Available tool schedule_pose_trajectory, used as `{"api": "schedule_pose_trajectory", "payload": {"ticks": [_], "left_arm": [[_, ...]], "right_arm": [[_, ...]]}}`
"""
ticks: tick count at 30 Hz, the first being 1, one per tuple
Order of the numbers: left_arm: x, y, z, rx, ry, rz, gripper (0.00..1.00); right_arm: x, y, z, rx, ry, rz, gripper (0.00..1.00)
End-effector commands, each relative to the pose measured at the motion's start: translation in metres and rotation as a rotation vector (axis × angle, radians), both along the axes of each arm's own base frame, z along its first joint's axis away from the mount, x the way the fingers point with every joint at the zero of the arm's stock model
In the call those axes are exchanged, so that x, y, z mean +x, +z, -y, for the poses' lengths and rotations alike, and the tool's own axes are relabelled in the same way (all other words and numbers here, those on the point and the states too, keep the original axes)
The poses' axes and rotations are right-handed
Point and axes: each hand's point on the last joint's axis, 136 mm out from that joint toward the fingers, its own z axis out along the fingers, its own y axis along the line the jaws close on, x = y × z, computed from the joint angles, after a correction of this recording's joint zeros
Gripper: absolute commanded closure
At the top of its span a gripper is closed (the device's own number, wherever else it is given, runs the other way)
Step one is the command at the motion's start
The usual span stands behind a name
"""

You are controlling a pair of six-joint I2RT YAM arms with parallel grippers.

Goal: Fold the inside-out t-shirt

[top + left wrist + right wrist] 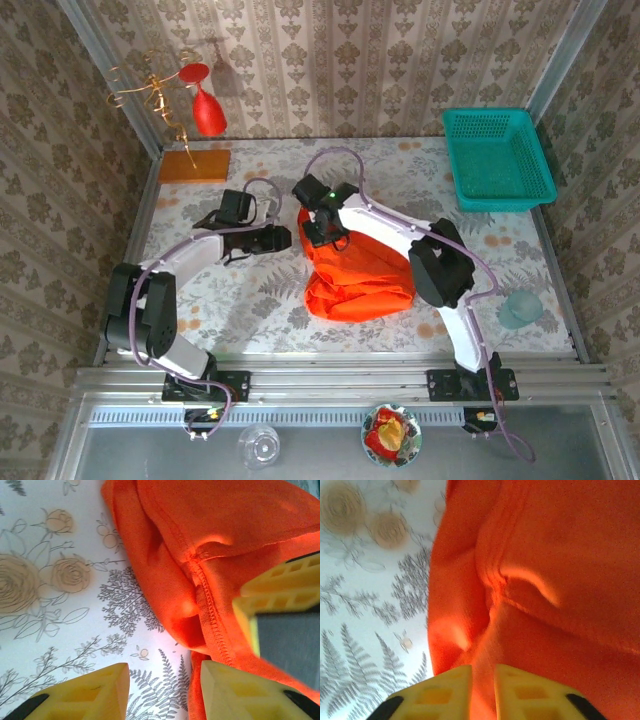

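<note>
The right gripper (pixel 482 690) was closing just above the crumpled t-shirt (pixel 355 280) on the tabletop (pixel 250 300); the left gripper (pixel 165 690) gaped beside it. A teal basket (pixel 487 112) sat at the far-right corner.

On my overhead feed the bench (pixel 250 300) wears a pale cloth printed with flowers and ferns. A teal mesh basket (pixel 498 160) sits at its far right corner. At the far left corner lies a flat orange-brown board (pixel 194 165). Above it a red wine glass (pixel 208 112) hangs upside down on a gold wire stand (pixel 150 85). Below the bench's near edge I make out a clear glass (pixel 259 445) and a small dish (pixel 367 432).
</note>
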Motion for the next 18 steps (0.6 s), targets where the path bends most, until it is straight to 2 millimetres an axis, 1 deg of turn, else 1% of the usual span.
{"api": "schedule_pose_trajectory", "payload": {"ticks": [1,2,3,6,8,9,10,11,12,13,15,18], "left_arm": [[-0.002,0.015,-0.012,-0.036,0.036,0.032,0.57],[-0.003,0.015,-0.017,-0.037,0.05,0.035,0.57],[-0.003,0.018,-0.024,-0.038,0.071,0.042,0.57],[-0.006,0.02,-0.043,-0.046,0.126,0.056,0.57],[-0.008,0.021,-0.054,-0.057,0.162,0.065,0.57],[-0.009,0.022,-0.058,-0.06,0.171,0.068,0.57],[-0.01,0.022,-0.06,-0.066,0.179,0.067,0.57],[-0.011,0.023,-0.062,-0.071,0.182,0.07,0.57],[-0.012,0.023,-0.063,-0.074,0.182,0.071,0.57],[-0.012,0.023,-0.063,-0.077,0.182,0.07,0.57],[-0.013,0.023,-0.063,-0.081,0.181,0.068,0.57],[-0.012,0.023,-0.062,-0.085,0.178,0.068,0.57]], "right_arm": [[0.001,-0.002,-0.012,-0.005,0.027,-0.03,0.94],[0.001,-0.001,-0.018,0.005,0.038,-0.034,0.98],[-0.001,0.001,-0.025,0.018,0.053,-0.036,1.0],[-0.009,0.007,-0.042,0.038,0.098,-0.035,1.0],[-0.013,0.01,-0.044,0.011,0.111,-0.02,1.0],[-0.012,0.011,-0.039,-0.015,0.102,-0.008,1.0],[-0.009,0.011,-0.03,-0.057,0.076,0.009,0.96],[-0.006,0.011,-0.021,-0.099,0.056,0.027,0.87],[-0.002,0.011,-0.012,-0.143,0.039,0.046,0.75],[0.0,0.01,-0.005,-0.178,0.025,0.057,0.68],[0.001,0.002,0.008,-0.251,0.011,0.068,0.59],[-0.002,-0.015,0.016,-0.303,0.007,0.031,0.52]]}}
